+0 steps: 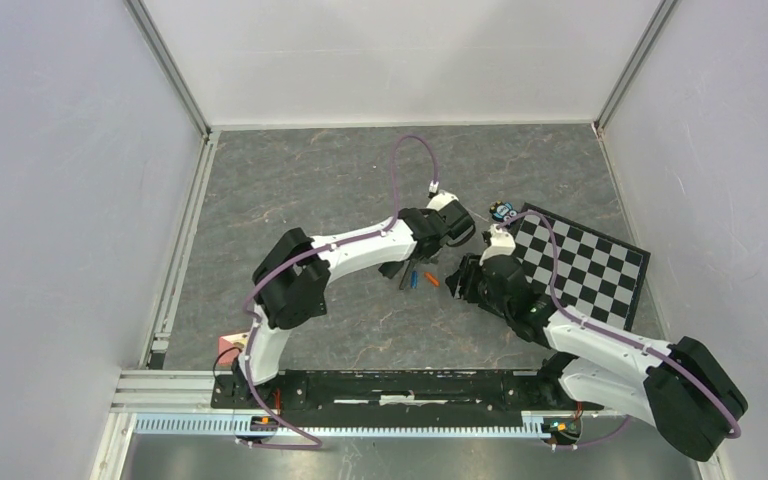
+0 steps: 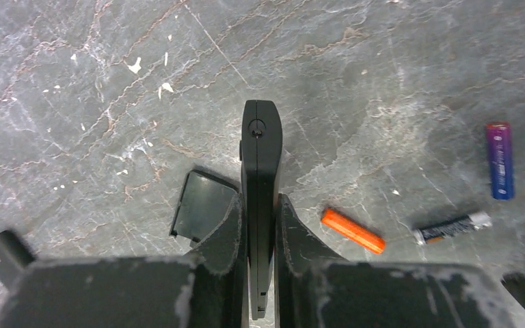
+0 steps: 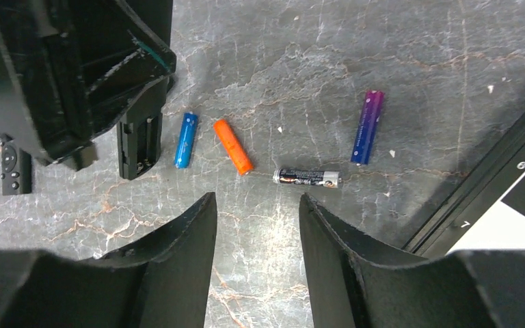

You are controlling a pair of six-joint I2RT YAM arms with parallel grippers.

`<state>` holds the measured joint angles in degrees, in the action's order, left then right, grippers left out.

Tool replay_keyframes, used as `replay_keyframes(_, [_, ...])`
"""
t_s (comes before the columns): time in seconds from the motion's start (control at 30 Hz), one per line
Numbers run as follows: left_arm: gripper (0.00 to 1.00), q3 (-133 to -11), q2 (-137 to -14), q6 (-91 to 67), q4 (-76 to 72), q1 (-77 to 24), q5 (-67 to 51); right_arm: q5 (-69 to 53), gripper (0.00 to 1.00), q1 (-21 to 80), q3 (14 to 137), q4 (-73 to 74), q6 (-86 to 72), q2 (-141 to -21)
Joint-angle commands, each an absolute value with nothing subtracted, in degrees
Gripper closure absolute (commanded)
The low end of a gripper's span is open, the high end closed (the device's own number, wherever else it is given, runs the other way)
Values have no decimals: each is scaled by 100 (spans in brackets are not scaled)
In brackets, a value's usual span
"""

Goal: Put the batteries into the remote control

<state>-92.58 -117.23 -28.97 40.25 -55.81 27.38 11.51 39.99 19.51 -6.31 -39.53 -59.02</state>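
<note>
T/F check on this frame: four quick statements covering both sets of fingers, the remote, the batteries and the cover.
1. The left fingers are shut on the remote control. True.
2. The right fingers hold the orange battery. False: they stand open and empty, and the orange battery lies on the table.
3. The dark battery lies loose on the table. True.
4. The cover is fitted on the remote control. False: it lies on the table beside the left fingers.
</note>
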Motion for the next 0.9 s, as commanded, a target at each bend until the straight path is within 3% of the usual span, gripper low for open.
replay_keyframes(0.0, [98, -9670, -11955, -2662, 4532, -5643, 3506, 862, 47, 3981, 1809, -984, -4118, -5831])
replay_keyframes(0.2, [98, -9523, -11451, -2718, 4362, -5557, 3342, 303, 52, 3990, 1952, -1115, -4014, -6152])
replay_keyframes(0.37, [98, -8887, -10245, -2709, 3836, -5180, 3050, 420, 60, 4153, 2764, -597, -3633, -6816])
replay_keyframes(0.63, [98, -7735, -8661, -2573, 3078, -4226, 3260, 1689, 51, 4948, 4487, 774, -3633, -8289])
replay_keyframes(0.87, [98, -6910, -7798, -2624, 2202, -3851, 3038, 2312, 55, 5315, 5546, 1590, -3820, -9411])
